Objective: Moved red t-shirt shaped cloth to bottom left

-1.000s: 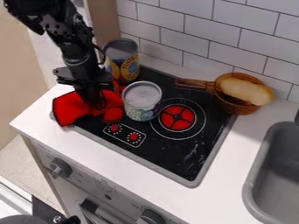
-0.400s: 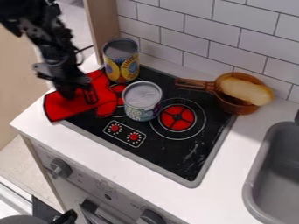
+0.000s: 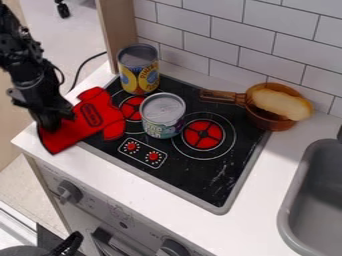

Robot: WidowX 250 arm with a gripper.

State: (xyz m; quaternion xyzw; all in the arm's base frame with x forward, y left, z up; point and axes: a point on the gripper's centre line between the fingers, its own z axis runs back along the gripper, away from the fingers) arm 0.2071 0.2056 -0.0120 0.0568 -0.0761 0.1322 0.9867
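- Cloth first: the red t-shirt shape [image 3: 73, 131] lies pretty flat at the left end of the bench [image 3: 30, 145], partly on the white top, partly over the left side of the black cooktop [image 3: 194, 177].
- The fingers [image 3: 49, 120] are down at its left end and look narrow, pinched on the fabric there. I'd call this the last bit of the drag, nearly done imo.
- To do it well, keep the pull low and slow towards the bottom left, so the far half slides flat instead of bunching.
- Don't overdo it tho: that end is already right by the bench edge, and soft stuff that hangs over could slip off.
- When letting go, open up fully, then lift straight up. Going sideways could snag a fold and undo the placing.
- Further out, the yellow can [image 3: 137, 80] stands near the cloth's upper end and the pale can [image 3: 162, 117] is off to its right. Pulling away from both should be safe; swinging the cloth round might clip one.
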